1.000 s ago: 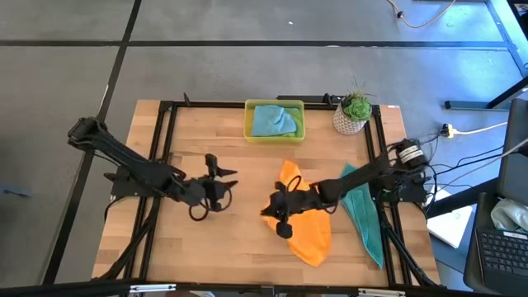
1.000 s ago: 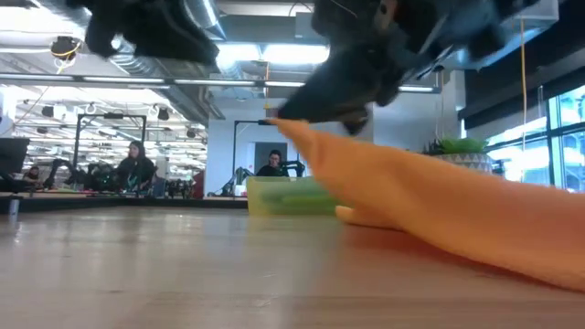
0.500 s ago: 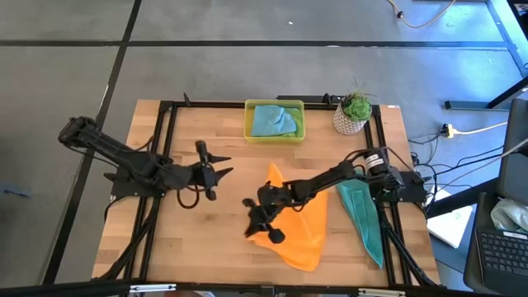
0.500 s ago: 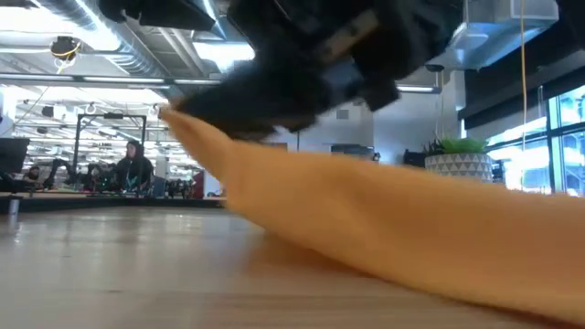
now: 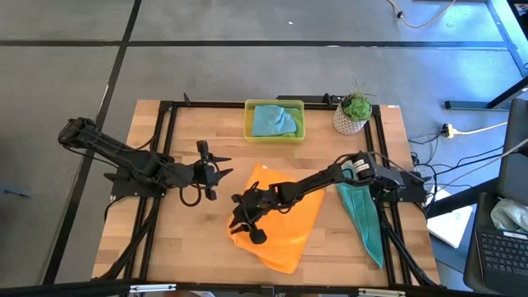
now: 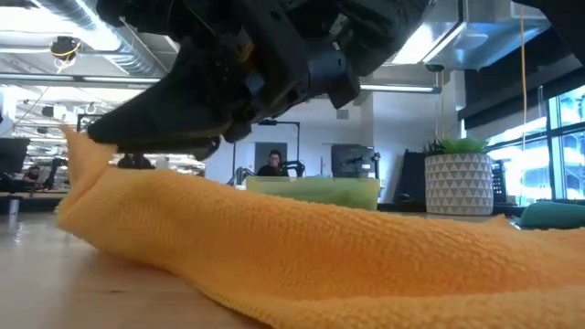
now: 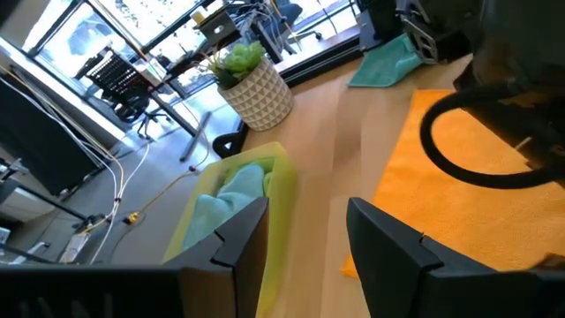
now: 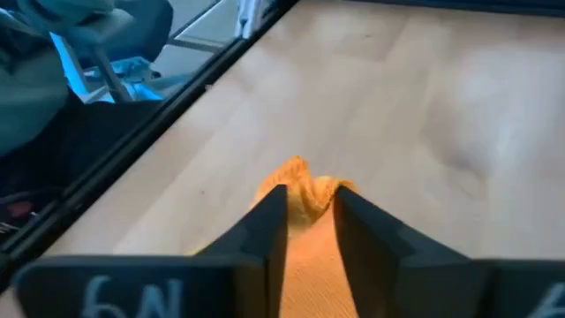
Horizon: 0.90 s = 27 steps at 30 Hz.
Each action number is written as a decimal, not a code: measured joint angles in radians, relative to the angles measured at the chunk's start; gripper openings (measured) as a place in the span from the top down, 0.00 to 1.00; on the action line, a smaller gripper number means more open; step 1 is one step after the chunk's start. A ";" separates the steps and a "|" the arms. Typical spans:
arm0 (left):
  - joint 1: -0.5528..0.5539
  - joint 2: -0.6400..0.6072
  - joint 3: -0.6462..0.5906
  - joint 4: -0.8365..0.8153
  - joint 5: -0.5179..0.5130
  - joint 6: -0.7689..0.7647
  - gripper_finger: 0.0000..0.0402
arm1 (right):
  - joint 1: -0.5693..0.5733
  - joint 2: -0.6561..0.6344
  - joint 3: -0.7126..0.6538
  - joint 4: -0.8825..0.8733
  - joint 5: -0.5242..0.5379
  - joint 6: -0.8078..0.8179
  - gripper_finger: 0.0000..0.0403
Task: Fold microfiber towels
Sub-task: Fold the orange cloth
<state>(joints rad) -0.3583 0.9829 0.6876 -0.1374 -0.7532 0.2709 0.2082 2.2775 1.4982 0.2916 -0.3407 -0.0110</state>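
The orange towel [image 5: 285,227] lies spread and unfolded mid-table toward the front edge, its corner loose between the opening right gripper [image 8: 307,212] fingers, the left gripper [image 5: 216,169] fingers apart nearby, while a teal towel [image 5: 363,210] waits by the right edge.
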 joint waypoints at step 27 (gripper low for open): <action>0.032 0.017 -0.002 -0.005 0.056 -0.060 0.63 | 0.073 -0.269 -0.210 -0.973 0.672 0.335 0.73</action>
<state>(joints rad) -0.3260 1.0000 0.6859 -0.1425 -0.6973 0.2105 0.2815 2.0090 1.2882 -0.6816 0.3313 0.3245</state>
